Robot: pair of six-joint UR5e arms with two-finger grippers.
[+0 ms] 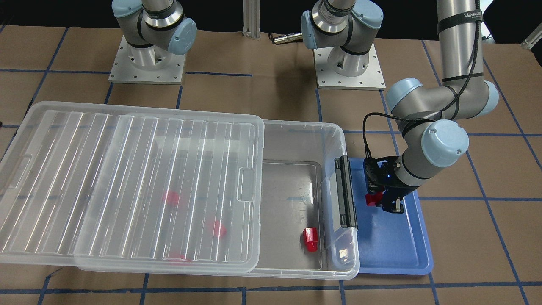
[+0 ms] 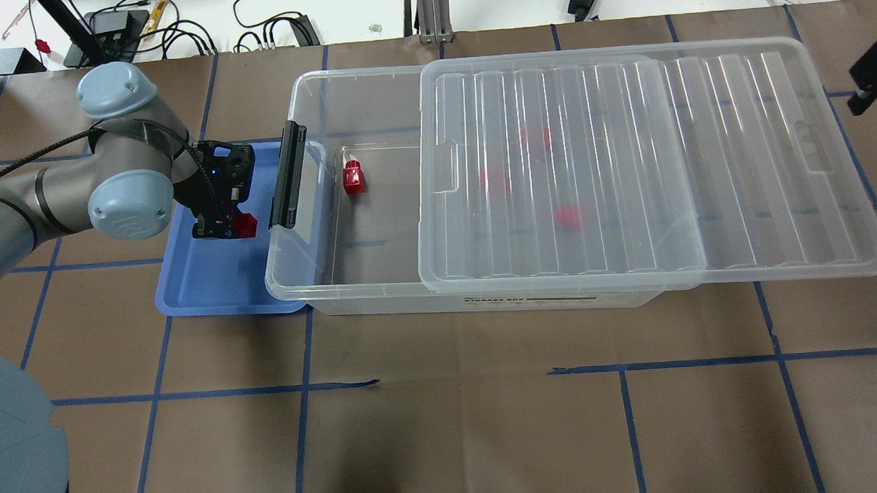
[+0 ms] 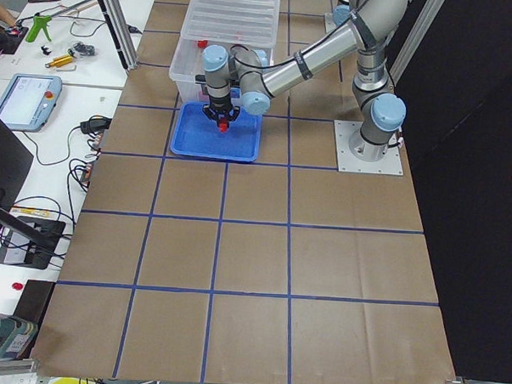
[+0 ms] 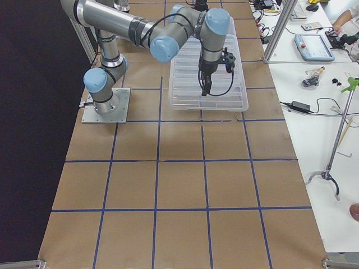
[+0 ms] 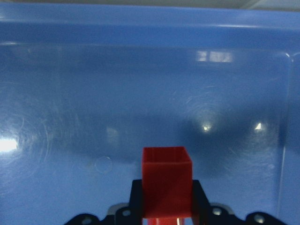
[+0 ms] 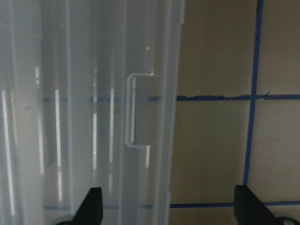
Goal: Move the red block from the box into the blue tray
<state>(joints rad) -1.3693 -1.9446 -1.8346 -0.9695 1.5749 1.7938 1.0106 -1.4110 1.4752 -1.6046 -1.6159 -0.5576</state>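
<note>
Placing step: left fingers (image 5: 198, 201), closed on the red block (image 5: 166, 180), hover over the blue tray (image 2: 214, 283), box (image 2: 309, 83) at its 3 o'clock; next, lower and release.

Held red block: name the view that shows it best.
Left wrist: the red block sits large in the lower middle, clamped in the left gripper over the blue tray. Front-facing and overhead show it small at the gripper; exterior left, a red speck. Exterior right and right wrist miss it.

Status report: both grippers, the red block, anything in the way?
Left gripper shut on red block, over blue tray. Right gripper open, above box lid edge. Drop path looks free.
</note>
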